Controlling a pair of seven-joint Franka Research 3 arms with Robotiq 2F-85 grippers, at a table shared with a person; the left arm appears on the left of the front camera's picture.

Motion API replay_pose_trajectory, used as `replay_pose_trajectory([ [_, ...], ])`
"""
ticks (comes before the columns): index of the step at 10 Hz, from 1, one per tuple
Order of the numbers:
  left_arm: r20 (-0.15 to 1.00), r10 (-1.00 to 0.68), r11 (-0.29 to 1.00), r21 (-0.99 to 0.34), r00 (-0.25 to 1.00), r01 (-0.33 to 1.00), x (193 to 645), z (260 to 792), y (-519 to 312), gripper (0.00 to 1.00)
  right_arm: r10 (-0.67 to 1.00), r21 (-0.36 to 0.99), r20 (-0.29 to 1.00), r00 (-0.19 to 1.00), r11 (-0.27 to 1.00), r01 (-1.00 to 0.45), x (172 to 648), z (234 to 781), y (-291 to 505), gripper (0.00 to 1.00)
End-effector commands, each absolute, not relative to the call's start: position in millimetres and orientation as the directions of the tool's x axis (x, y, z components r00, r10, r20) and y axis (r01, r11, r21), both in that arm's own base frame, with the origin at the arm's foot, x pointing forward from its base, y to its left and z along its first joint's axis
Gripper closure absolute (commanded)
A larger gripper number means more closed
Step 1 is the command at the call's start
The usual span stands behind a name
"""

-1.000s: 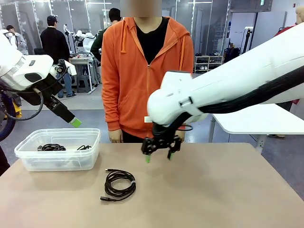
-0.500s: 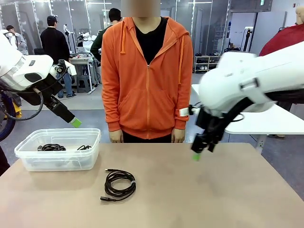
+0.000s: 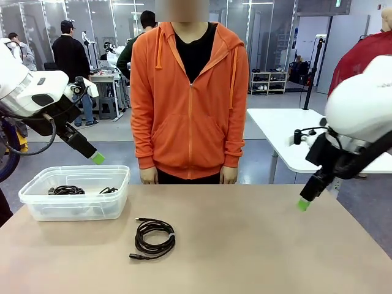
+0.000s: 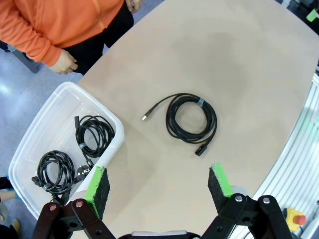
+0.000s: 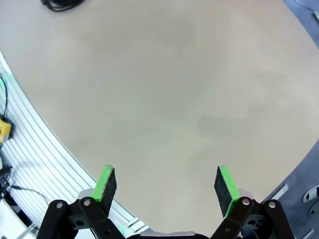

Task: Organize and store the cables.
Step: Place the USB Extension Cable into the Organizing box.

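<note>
My left gripper is wide open, holding nothing, up over the box w/ its green pads far apart. My right gripper is wide open too, empty, over the bare right side of the table. One coiled cable lies on the table, just beside the box. Two more cables sit in the box. A person in an orange hoodie stands at the far side, hands near the table edge.
</note>
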State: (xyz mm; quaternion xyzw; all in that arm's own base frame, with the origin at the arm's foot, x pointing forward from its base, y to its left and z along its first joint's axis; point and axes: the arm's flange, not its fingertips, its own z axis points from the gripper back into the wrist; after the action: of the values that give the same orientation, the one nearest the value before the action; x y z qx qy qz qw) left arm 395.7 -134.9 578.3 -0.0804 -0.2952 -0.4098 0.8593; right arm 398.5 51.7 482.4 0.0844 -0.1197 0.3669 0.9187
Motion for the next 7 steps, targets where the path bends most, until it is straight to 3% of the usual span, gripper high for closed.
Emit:
replay_pose_trajectory([
  [1,0.57,-0.657,0.656,0.109,0.493,0.747,396,578,-135,0.0,0.613,0.019,0.385,0.69,0.742,-0.67,379,465,53,0.0],
  [4,0.57,-0.657,0.656,0.109,0.493,0.747,396,578,-135,0.0,0.624,0.129,0.393,0.676,0.69,-0.712,380,449,53,0.0],
  [5,0.57,-0.657,0.656,0.109,0.493,0.747,396,578,-135,0.0,0.623,0.044,0.36,0.695,0.733,-0.679,377,464,50,0.0],
  [6,0.573,-0.657,0.651,0.104,0.49,0.752,396,578,-135,0.0,0.623,0.044,0.36,0.695,0.733,-0.679,377,464,50,0.0],
  [7,0.469,-0.717,0.63,0.12,0.515,0.768,402,582,-131,0.0,0.623,0.044,0.36,0.695,0.733,-0.679,377,464,50,0.0],
])
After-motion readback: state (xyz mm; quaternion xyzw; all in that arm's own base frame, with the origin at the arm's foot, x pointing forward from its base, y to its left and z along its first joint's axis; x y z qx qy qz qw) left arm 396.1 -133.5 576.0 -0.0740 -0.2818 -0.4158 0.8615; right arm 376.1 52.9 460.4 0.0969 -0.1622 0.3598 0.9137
